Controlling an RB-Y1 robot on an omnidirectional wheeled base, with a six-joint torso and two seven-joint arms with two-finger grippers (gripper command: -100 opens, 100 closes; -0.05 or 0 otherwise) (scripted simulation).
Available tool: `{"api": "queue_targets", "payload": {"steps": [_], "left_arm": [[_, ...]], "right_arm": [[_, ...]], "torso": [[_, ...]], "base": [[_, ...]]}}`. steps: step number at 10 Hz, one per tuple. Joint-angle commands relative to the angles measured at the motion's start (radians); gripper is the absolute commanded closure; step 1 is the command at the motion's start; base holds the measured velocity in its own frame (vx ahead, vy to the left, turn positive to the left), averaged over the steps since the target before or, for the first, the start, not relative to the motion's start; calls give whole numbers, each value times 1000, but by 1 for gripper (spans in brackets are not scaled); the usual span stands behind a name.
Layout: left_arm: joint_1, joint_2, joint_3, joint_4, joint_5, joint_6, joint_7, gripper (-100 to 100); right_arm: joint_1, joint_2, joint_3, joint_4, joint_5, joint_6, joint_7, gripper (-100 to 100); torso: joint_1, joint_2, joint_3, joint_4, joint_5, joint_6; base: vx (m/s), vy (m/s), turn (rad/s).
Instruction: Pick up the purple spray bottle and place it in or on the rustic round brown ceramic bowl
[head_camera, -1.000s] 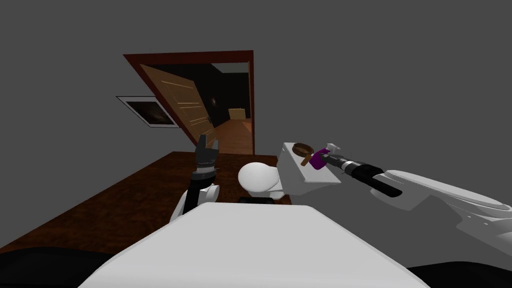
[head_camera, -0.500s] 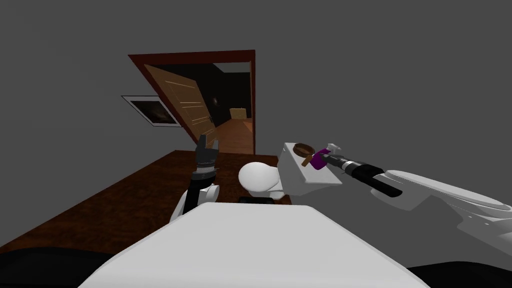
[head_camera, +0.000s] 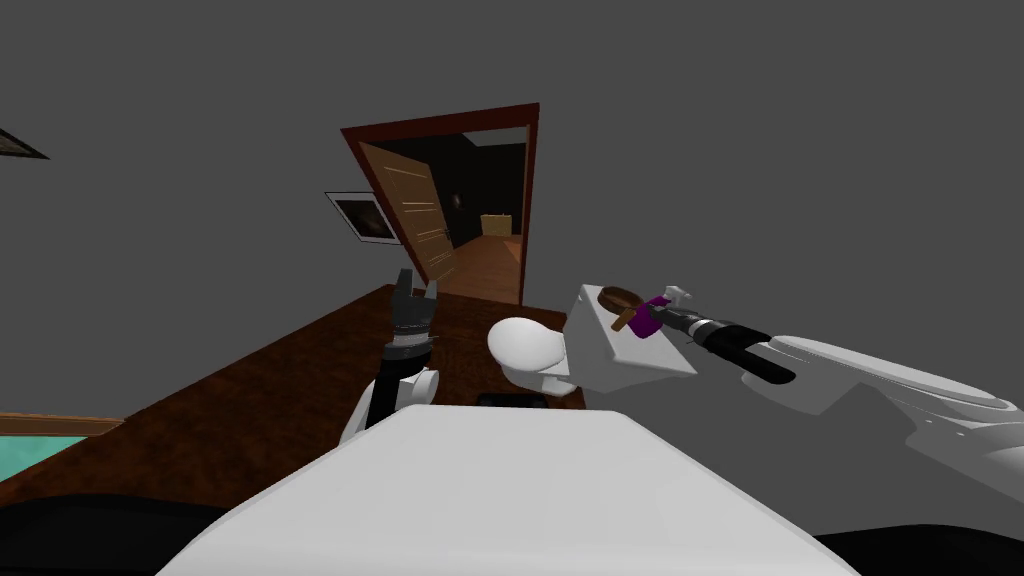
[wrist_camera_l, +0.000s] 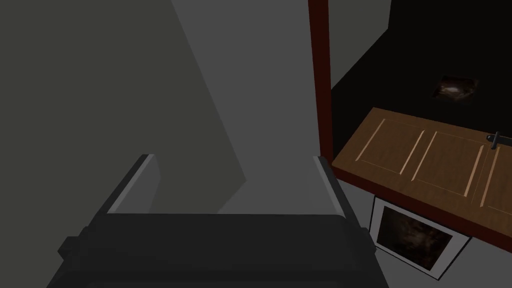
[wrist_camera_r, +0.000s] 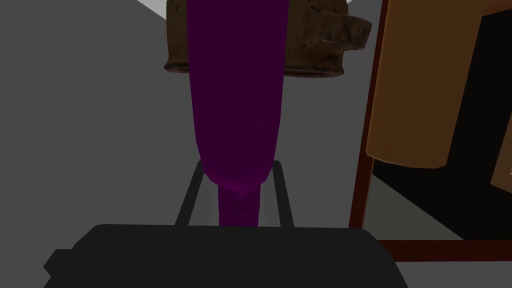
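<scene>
Your right gripper (wrist_camera_r: 237, 167) has its fingers drawn narrow, pressing the purple spray bottle (wrist_camera_r: 234, 95) where its body tapers to the neck. The neck's lower part is hidden behind the gripper's dark body. The bottle stretches away from the fingers, and its far end is cut off by the frame edge, in front of the brown bowl (wrist_camera_r: 320, 50). From that camera you cannot tell whether the bottle touches the bowl.

In the head view, right of centre, the bottle (head_camera: 655, 309) hangs just over the top of a white box (head_camera: 620, 350), right beside the bowl (head_camera: 620, 297). The bowl sits near the box's far left corner, close to the edge. A short brown stub (head_camera: 625, 320) lies below the bowl, and what it belongs to is hard to make out. The bottle's white spray head (head_camera: 680, 293) pokes up above the gripper. Your right arm comes in from the lower right, stretched almost straight and slanting up-left toward the box.

A white rounded form (head_camera: 525, 350) sits against the box's left side, and left of that the dark brown floor (head_camera: 250, 400) lies open.

Left of centre, your left gripper (head_camera: 413, 292) stands upright, its fingers (wrist_camera_l: 135, 185) spread wide with nothing between them.

Farthest off, upper centre, a wooden door (head_camera: 415, 220) stands open in a red-brown frame (head_camera: 530, 200).
</scene>
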Motion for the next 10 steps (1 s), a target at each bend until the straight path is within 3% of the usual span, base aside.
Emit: {"api": "queue_targets", "payload": {"steps": [1,4,5,6,7,10], "left_arm": [[0,0,0,0,0,0,0,0],[0,0,0,0,0,0,0,0],[0,0,0,0,0,0,0,0],[0,0,0,0,0,0,0,0],[1,0,0,0,0,0,0,0],[1,0,0,0,0,0,0,0]], "right_arm": [[-20,-5,18,22,-11,33,-7,100],[-51,-23,43,58,-35,91,-23,100],[-31,-14,26,51,-28,70,-18,100],[-33,-15,27,53,-28,73,-19,0],[-43,-34,-1,46,-42,85,-35,100],[-60,-63,-43,37,-66,103,-61,100]], "torso": [[0,0,0,0,0,0],[0,0,0,0,0,1],[0,-1,0,0,0,0],[0,-5,-2,0,0,2],[0,-8,-4,-1,0,2],[1,-13,-7,-2,1,1]], "base": [[-205,-18,292],[-181,-17,258],[-85,-14,87],[-13,-2,-15],[-3,-9,-83],[13,-6,-62]]}}
